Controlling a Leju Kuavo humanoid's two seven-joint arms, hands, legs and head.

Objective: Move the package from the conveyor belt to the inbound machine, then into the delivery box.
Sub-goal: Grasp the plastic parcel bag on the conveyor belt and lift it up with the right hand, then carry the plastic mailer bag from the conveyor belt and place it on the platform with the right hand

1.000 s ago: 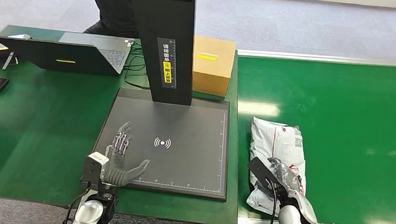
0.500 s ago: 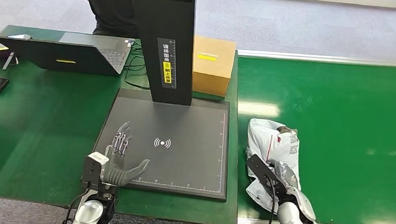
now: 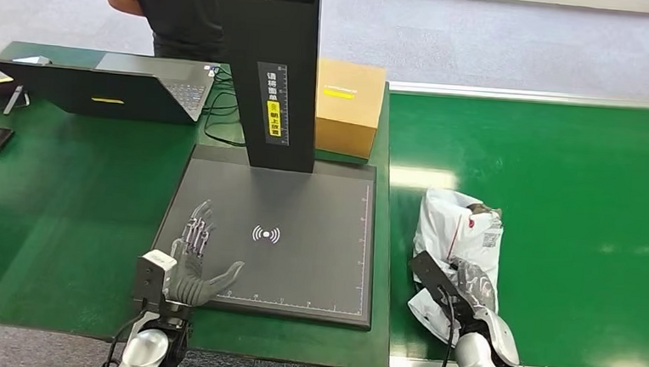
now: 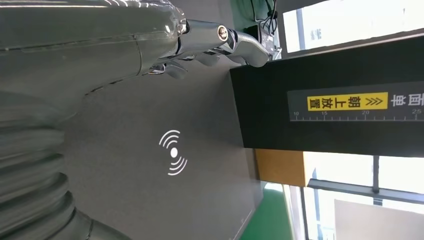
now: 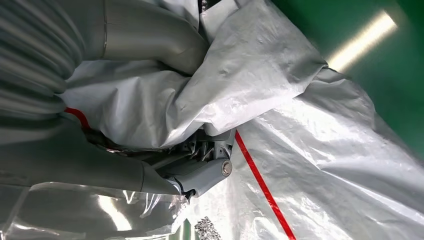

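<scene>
The package (image 3: 454, 234) is a crumpled white plastic mailer with a red stripe, on the green conveyor belt (image 3: 576, 182) just right of the inbound machine. My right hand (image 3: 468, 288) grips its near end; in the right wrist view the thumb and fingers (image 5: 200, 172) pinch a bunched fold of the white bag (image 5: 280, 80). My left hand (image 3: 197, 261) hovers over the near left part of the machine's dark scan plate (image 3: 303, 199), fingers spread and holding nothing. The left wrist view shows those fingers (image 4: 220, 42) above the plate's wireless symbol (image 4: 174, 153).
The machine's black column (image 3: 273, 70) rises at the plate's far edge, with a cardboard box (image 3: 350, 104) behind it. An open laptop (image 3: 106, 85) and cables sit at far left. A person in black (image 3: 178, 13) stands beyond the table.
My right hand has bunched up the package and lifted its near end, so the bag has shortened and shifted slightly right. The person behind the table has moved left. My left hand has stayed put.
</scene>
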